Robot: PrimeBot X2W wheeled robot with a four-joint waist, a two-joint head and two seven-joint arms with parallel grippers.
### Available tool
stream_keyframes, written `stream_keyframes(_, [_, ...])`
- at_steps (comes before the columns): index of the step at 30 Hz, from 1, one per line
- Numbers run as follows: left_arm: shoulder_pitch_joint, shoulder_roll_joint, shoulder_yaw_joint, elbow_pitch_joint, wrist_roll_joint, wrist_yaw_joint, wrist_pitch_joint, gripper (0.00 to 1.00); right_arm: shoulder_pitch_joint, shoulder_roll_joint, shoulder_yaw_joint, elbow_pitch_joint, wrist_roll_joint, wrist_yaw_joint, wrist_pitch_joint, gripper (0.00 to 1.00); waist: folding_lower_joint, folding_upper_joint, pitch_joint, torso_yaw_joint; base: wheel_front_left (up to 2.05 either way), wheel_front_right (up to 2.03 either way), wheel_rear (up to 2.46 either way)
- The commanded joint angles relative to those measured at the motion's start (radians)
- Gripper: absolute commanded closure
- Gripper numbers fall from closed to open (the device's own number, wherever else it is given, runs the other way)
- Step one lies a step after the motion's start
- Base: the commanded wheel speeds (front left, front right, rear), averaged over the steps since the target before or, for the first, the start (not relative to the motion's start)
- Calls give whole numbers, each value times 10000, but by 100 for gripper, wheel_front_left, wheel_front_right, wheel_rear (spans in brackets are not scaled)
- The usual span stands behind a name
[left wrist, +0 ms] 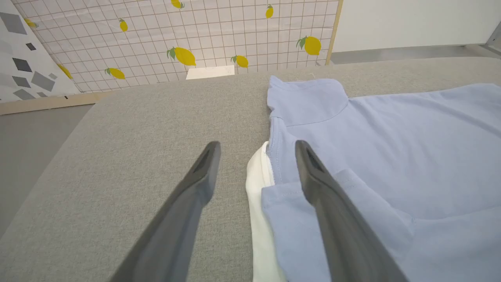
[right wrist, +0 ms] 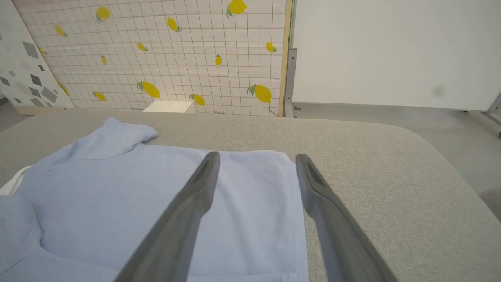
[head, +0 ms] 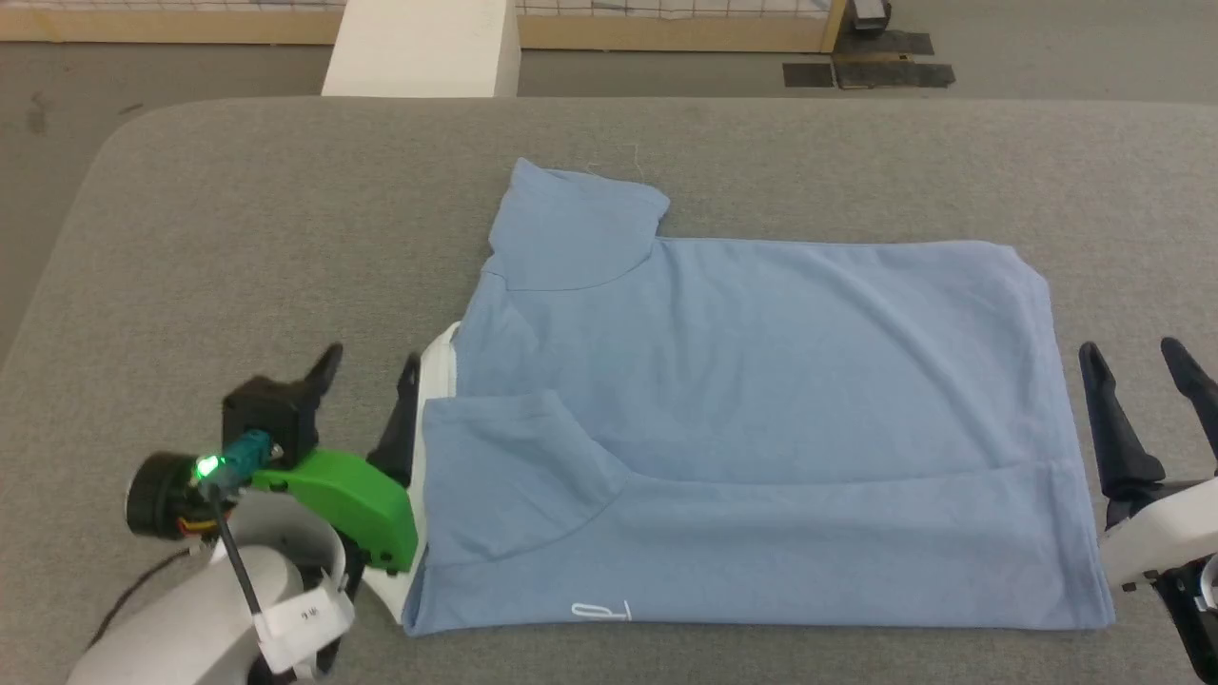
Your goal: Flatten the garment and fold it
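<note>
The garment [head: 761, 400], a light blue polo shirt, lies on the grey table, its near long edge folded over onto the body. One sleeve sticks out at the far left. Its white collar [head: 440, 366] peeks out at the left end, and a small white logo shows at the near edge. My left gripper [head: 366, 366] stands open beside the collar end, nothing between its fingers [left wrist: 195, 188]; the collar [left wrist: 258, 184] lies between them in the left wrist view. My right gripper [head: 1137, 357] stands open just past the garment's right hem [right wrist: 297, 219].
The grey padded table [head: 266, 247] has free room to the left of and beyond the shirt. A white box [head: 423, 48] stands on the floor behind the table. Lemon-print panels [left wrist: 176, 35] line the back.
</note>
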Motion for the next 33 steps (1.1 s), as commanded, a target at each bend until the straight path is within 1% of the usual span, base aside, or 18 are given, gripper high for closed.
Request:
stream_keyframes(1, [-256, -25, 108, -4, 183, -46, -137, 0, -198, 32, 37, -93, 84, -17, -298, 0, 0, 0, 135, -181, 0, 0, 0])
stream_keyframes(3, [-536, -17, 172, 65, 224, -193, -133, 0, -243, 148, 88, -207, 104, -17, -643, 0, 0, 0, 312, -350, 0, 0, 0])
stream_keyframes(5, [-932, 19, 151, 168, 286, -460, 38, 0, -300, 286, 130, -333, 95, -17, -836, 0, 0, 0, 577, -542, 0, 0, 0])
stream_keyframes(7, [-1407, 78, 111, 371, 268, -790, 421, 0, -372, 401, 177, -432, 45, -17, -930, 0, 0, 0, 903, -758, 0, 0, 0])
stream_keyframes(9, [-2097, 209, -1, 665, 274, -1271, 1086, 0, -495, 533, 206, -538, 0, -17, -1004, 0, 0, 0, 1310, -1023, 0, 0, 0])
stream_keyframes(10, [-2412, 237, 39, 767, 248, -1436, 1287, 0, -553, 591, 216, -593, -17, -17, -1026, 0, 0, 0, 1501, -1142, 0, 0, 0])
stream_keyframes(13, [-3592, 498, -73, 1131, 299, -2308, 2274, 0, -796, 797, 277, -759, -30, -17, -1134, 0, 0, 0, 2166, -1614, 0, 0, 0])
stream_keyframes(14, [-3937, 559, -60, 1244, 247, -2540, 2586, 0, -866, 862, 290, -805, -36, -17, -1159, 0, 0, 0, 2365, -1750, 0, 0, 0])
stream_keyframes(15, [-4754, 754, -151, 1518, 260, -3166, 3378, 0, -1021, 1025, 320, -890, -47, -17, -1246, 0, 0, 0, 2782, -2060, 0, 0, 0])
stream_keyframes(17, [-5538, 906, -182, 1869, 268, -3698, 4086, 0, -1169, 1185, 392, -933, -41, -17, -1338, 0, 0, 0, 3159, -2373, 0, 0, 0])
stream_keyframes(18, [-5938, 984, -261, 2074, 276, -4058, 4518, 0, -1247, 1260, 449, -922, -39, -17, -1406, 0, 0, 0, 3328, -2541, 0, 0, 0])
stream_keyframes(20, [-6610, 1044, -299, 2492, 158, -4579, 5253, 0, -1359, 1398, 493, -877, -23, -17, -1540, 0, 0, 0, 3606, -2793, 0, 0, 0])
stream_keyframes(22, [-7251, 1091, -322, 2871, 84, -5009, 5919, 0, -1444, 1508, 569, -816, -20, -17, -1647, 0, 0, 0, 3861, -3020, 0, 0, 0])
stream_keyframes(24, [-7848, 1140, -318, 3245, 21, -5307, 6561, 0, -1534, 1597, 686, -759, 0, -17, -1774, 0, 0, 0, 4107, -3225, 0, 0, 0])
stream_keyframes(28, [-8712, 1152, -339, 3910, -258, -5734, 7703, 0, -1677, 1757, 755, -542, 13, -17, -2028, 0, 0, 0, 4519, -3498, 0, 0, 0])
stream_keyframes(33, [-9178, 1428, -552, 4533, -620, -5992, 9143, 0, -1780, 1891, 843, -288, 7, -17, -2281, 0, 0, 0, 4839, -3689, 0, 0, 0])
